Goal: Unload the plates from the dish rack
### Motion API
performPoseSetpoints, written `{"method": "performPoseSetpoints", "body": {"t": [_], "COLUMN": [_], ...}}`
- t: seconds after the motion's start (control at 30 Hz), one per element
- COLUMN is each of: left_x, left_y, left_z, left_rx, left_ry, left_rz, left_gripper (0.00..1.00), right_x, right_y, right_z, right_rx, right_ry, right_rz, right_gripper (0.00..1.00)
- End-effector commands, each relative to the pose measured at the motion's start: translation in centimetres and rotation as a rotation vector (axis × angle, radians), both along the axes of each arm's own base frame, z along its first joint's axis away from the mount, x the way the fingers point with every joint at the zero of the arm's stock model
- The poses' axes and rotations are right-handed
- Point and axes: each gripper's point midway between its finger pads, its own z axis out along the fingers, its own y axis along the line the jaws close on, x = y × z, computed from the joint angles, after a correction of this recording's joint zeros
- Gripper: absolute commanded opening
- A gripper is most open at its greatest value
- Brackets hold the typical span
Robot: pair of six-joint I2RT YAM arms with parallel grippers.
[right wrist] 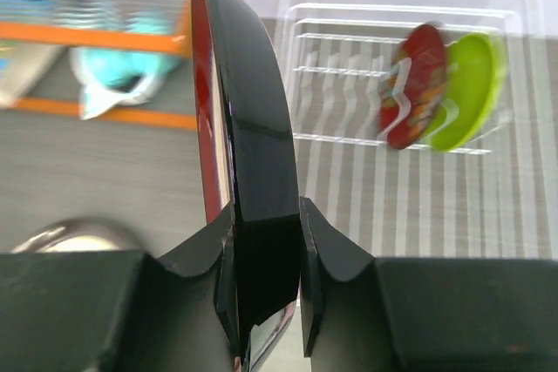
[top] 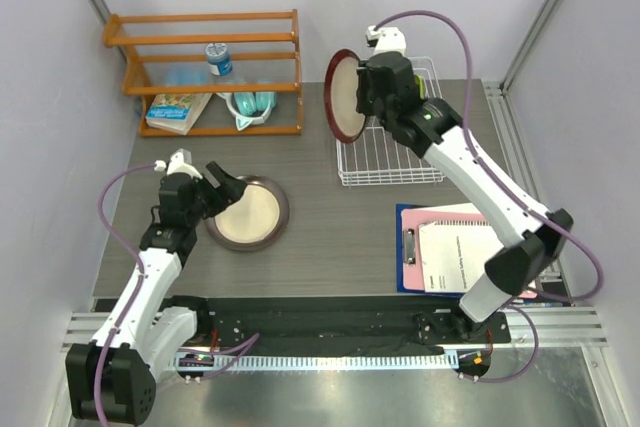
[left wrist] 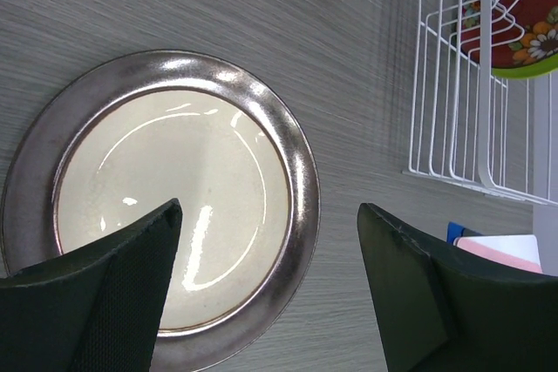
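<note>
The grey-rimmed plate (top: 248, 213) lies flat on the table at the left and fills the left wrist view (left wrist: 166, 206). My left gripper (top: 228, 192) hovers open and empty over it. My right gripper (top: 372, 87) is shut on the maroon-rimmed plate (top: 345, 95), held on edge above the left end of the white dish rack (top: 395, 162). In the right wrist view the plate (right wrist: 235, 111) stands edge-on between the closed jaws of the right gripper (right wrist: 266, 215). The dark red plate (right wrist: 414, 84) and lime green plate (right wrist: 471, 89) stand upright in the rack (right wrist: 349, 189).
An orange wooden shelf (top: 210, 67) at the back left holds a bottle, a book and teal headphones. A blue clipboard with papers (top: 450, 247) lies at the right front, below the rack. Walls close in on both sides.
</note>
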Motion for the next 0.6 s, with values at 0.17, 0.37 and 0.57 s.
{"method": "performPoseSetpoints", "body": {"t": [0.17, 0.37, 0.57], "left_x": [0.2, 0.0, -0.1], "left_y": [-1.1, -2.1, -3.7], "left_z": [3.1, 3.9, 4.0], "left_rx": [-0.032, -0.034, -0.09], "left_ry": [-0.112, -0.176, -0.229], "left_rz": [-0.06, -0.136, -0.208], "left_gripper": [0.82, 0.82, 0.82], "right_x": [-5.7, -7.9, -9.2], "right_y": [5.5, 7.8, 9.6], "right_z": [4.6, 1.1, -1.9], "right_rx": [0.614, 0.862, 1.005], "right_ry": [0.01, 0.158, 0.251], "right_rz": [0.357, 0.525, 0.621], "right_gripper": [0.01, 0.01, 0.01]}}
